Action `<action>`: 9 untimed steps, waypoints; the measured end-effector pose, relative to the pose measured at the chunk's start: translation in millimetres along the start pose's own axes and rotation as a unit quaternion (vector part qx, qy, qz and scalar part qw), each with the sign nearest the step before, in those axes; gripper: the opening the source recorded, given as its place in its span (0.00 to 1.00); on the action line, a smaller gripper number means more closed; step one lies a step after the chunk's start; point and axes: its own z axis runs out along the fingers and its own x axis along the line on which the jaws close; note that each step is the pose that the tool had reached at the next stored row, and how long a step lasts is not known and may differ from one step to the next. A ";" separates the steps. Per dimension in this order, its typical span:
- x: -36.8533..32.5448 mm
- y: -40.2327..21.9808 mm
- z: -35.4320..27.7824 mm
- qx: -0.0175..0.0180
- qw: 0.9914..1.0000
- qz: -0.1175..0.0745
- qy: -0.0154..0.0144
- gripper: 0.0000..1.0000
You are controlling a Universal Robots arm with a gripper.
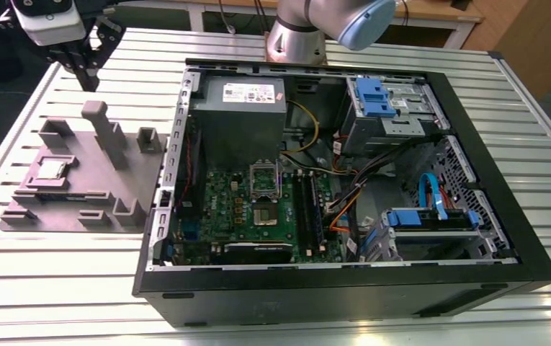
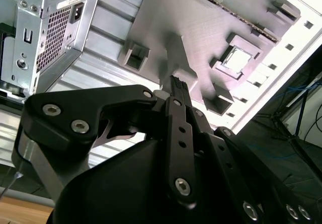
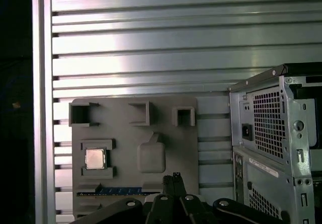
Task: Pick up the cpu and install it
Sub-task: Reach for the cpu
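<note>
1. Hanging over the grey block [image 1: 140, 180], the claw [image 1: 90, 78] has its fingers drawn together on nothing, as both wrist views show.
2. The cpu [image 1: 50, 169] lies flat in a square pocket of that block, on the exterior view's left. It is well apart from the claw and from the open computer case [image 1: 352, 288].
3. With the fingers together, a descent would likely land on the chip's metal top instead of straddling it, and could scratch or press it.
4. A tall post [image 1: 102, 130] rises from the block between claw and chip, so a low sideways approach could strike it.
5. The pocket walls sit close around the chip. A slightly off-centre grip might catch a wall and tilt or drop the chip.
6. The socket [image 1: 263, 189] on the green board stands open and empty.
7. The chip's underside and its orientation mark are hidden.
</note>
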 end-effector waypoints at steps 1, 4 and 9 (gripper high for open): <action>0.5 0.0 0.1 0.000 1.000 -0.002 0.000 0.11; 5.4 -0.3 0.3 0.000 1.000 -0.003 0.000 0.11; 15.4 -0.9 1.0 0.000 1.000 -0.003 0.000 0.11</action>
